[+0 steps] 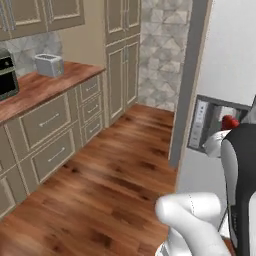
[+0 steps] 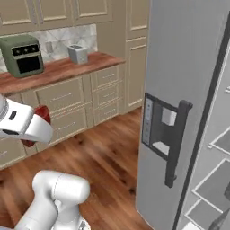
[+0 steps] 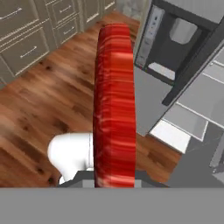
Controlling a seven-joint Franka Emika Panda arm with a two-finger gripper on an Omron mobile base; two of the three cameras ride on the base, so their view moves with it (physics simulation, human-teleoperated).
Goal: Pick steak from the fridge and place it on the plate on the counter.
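Before me, a small silver box-shaped toaster (image 2: 77, 53) sits at the back edge of the worktop, and a dark green toaster oven (image 2: 22, 55) stands well apart, further along that back edge.

base views flank arm, share fridge (image 1: 220, 55), counter (image 2: 58, 69) | hand view: close, downward
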